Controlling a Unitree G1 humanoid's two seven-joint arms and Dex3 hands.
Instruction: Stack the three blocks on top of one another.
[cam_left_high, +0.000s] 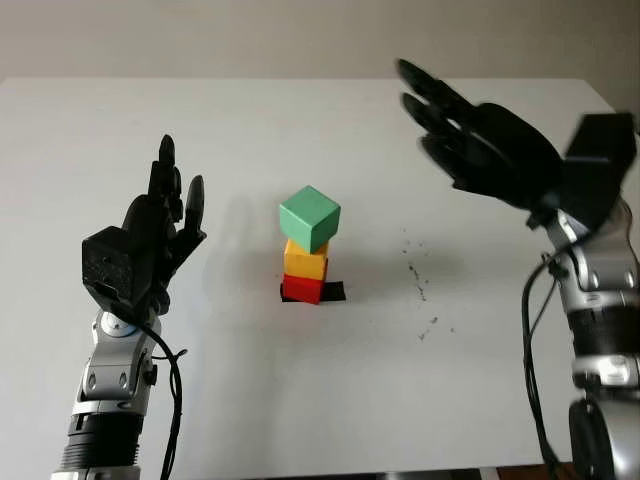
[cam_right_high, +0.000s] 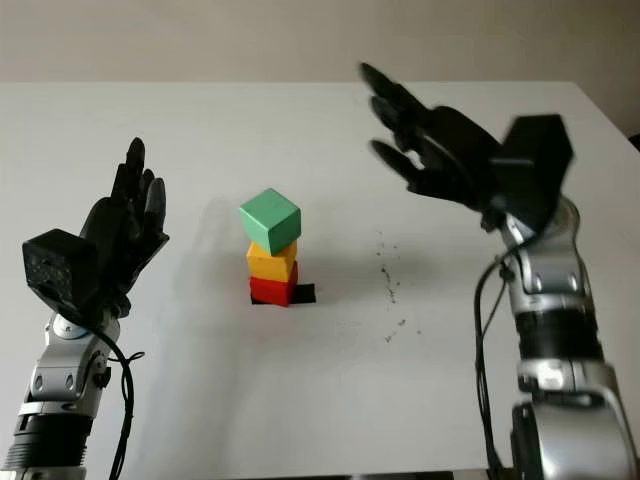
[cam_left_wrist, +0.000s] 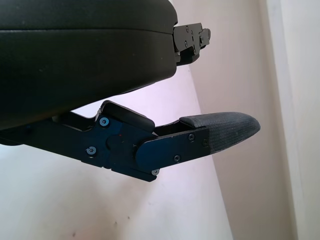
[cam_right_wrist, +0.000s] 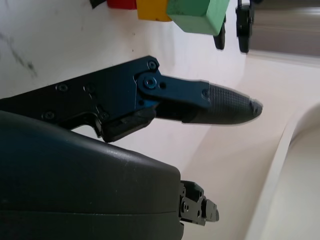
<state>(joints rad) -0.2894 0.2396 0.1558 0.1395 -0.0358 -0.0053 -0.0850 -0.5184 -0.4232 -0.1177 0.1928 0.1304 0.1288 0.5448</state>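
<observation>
On the white bench (cam_left_high: 300, 400), about in the middle, the three blocks stand as one tower. The red cube-shaped block (cam_left_high: 303, 290) is at the bottom and sits on a small black mark (cam_left_high: 333, 292) on the bench. The yellow cube-shaped block (cam_left_high: 305, 261) lies on it, and the green cube-shaped block (cam_left_high: 309, 218) is on top. The green block is turned a little against the two under it, so one corner reaches over the edge of the yellow one, but it sits on it.

The left robot hand (cam_left_high: 158, 228) is raised to the left of the tower, well apart from it, open and holding nothing. The right robot hand (cam_left_high: 470, 135) is raised to the right and farther back, also well apart from the blocks, open and empty. Some small dark specks (cam_left_high: 420, 280) are on the bench right of the tower.

By my judgement the task is almost finished or already finished: all three blocks are stacked and no hand touches them. What is left seems only to keep both hands away and let the tower stand. The one risk I see is the turned green block, which may be less steady if the bench is shaken.
</observation>
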